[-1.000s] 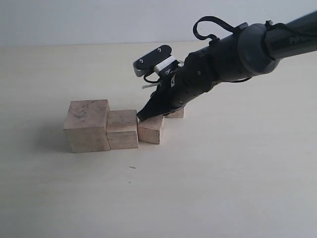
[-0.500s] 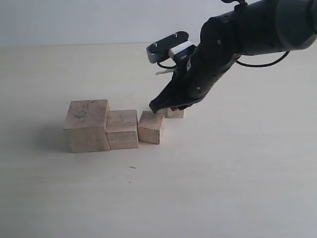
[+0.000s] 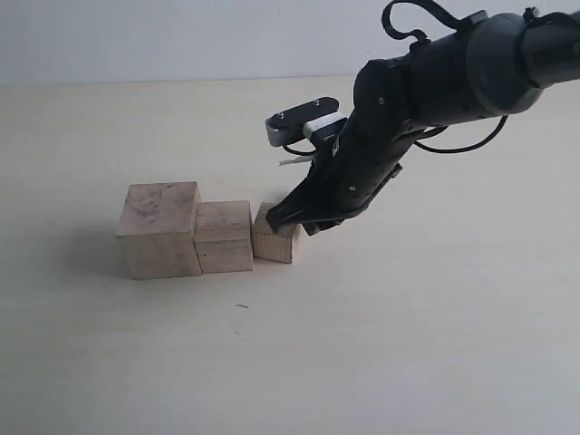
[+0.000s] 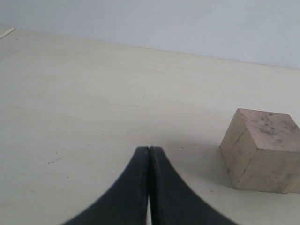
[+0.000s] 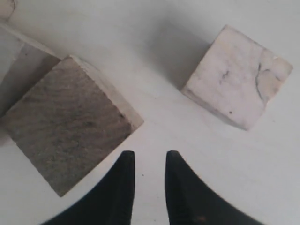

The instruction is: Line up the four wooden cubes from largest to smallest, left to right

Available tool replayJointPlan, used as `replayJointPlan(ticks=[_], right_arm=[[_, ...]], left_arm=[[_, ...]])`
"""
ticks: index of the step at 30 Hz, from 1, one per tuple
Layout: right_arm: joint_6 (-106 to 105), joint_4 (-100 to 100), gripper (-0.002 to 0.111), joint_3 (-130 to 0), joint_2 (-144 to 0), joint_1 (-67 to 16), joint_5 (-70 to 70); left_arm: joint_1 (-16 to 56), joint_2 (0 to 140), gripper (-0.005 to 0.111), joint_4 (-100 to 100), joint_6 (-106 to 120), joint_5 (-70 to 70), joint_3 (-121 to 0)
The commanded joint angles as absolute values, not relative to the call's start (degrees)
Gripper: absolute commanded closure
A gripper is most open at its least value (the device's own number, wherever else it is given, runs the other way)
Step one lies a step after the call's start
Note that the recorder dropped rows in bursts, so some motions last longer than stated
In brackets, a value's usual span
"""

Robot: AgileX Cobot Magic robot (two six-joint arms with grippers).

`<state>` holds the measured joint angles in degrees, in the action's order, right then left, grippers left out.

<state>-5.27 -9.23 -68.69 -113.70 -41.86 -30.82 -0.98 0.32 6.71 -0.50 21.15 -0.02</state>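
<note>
Three wooden cubes stand in a row: the largest cube [image 3: 159, 228] with a grey-marked top, the second cube [image 3: 224, 236] touching it, and the browner third cube [image 3: 275, 239], slightly turned. In the exterior view my right gripper [image 3: 294, 218] hangs low at the third cube's right rear corner and hides the smallest cube. In the right wrist view the right gripper [image 5: 149, 157] is mostly shut, empty, over bare table between the third cube [image 5: 65, 123] and the smallest cube [image 5: 236, 75]. My left gripper [image 4: 149, 151] is shut, with the largest cube [image 4: 262, 151] ahead of it.
The pale tabletop [image 3: 381, 344] runs wide in front of and to the right of the row. A light wall [image 3: 181, 36] bounds the far edge. The black right arm [image 3: 453, 72] reaches in from the upper right.
My right gripper lifted off the third cube's top, swung right and up, then came back down beside that cube, covering the smallest cube. The cubes have stayed put.
</note>
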Motion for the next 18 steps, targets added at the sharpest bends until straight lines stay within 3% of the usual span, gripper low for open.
replayJointPlan(ticks=[1,18], right_arm=[[-6.43,-10.15,0.084,-68.92,-115.02,-41.51,-28.24],[-13.83,-16.47,0.084,-68.92,-115.66,-41.51,-25.24]], left_arm=[[-0.62,0.0,0.107,6.62,-0.32,20.63,0.0],[-0.62,0.0,0.107,6.62,-0.32,20.63,0.0]])
